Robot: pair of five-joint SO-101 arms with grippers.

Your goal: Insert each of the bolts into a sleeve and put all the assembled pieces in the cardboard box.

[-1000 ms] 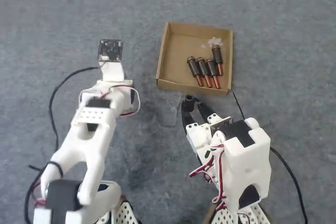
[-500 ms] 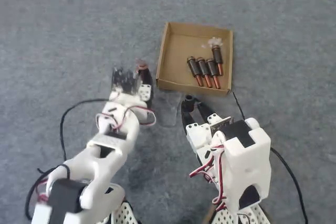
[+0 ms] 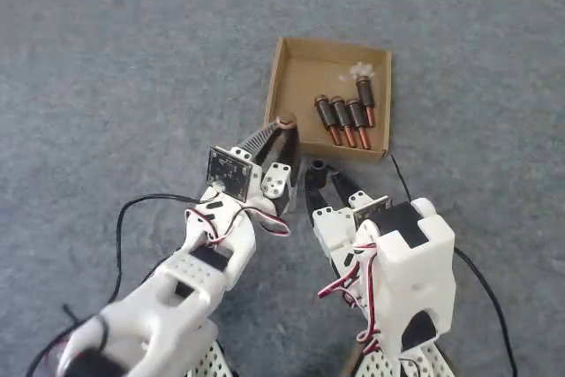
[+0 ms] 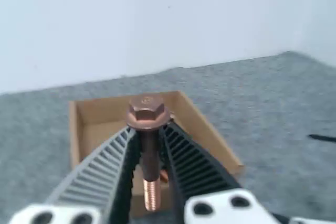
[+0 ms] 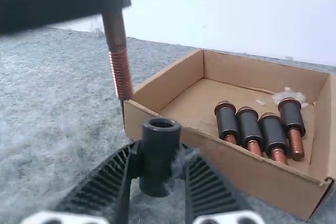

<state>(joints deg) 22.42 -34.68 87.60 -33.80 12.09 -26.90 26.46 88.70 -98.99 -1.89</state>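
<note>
Covering the whole field, a grey carpeted table (image 3: 106,77) carries two white arms side by side. The left arm (image 3: 190,280) leans forward and inward, and the right arm (image 3: 402,258) stands just beside it.

An open, shallow cardboard box (image 3: 272,94) lies ahead of both arms, beyond the grippers. A black cable (image 3: 132,209) trails across the table by the left arm.

The left gripper (image 3: 281,134) is raised at the near left corner of the cardboard box. Its ribbed jaws are closed on the shank of a bolt. The right gripper (image 3: 322,178) sits low, just short of the box's near wall. Its jaws are clamped around a sleeve.

Four assembled pieces (image 3: 346,119) lie inside the cardboard box, toward its right side. Three rest side by side, and the fourth is set a little farther back at the right. Each is a black sleeve with a copper thread protruding toward the near wall. A small white tuft (image 3: 360,69) lies behind them on the box floor.

The sleeve (image 5: 159,153) is black and stands upright, with its open bore facing up.

The bolt (image 4: 148,145) is copper-coloured and also upright. Its hexagonal head sits above the fingertips and its threaded end hangs below them. That end is higher than the sleeve's mouth, beside it and apart from it, on the left arm's side.
</note>
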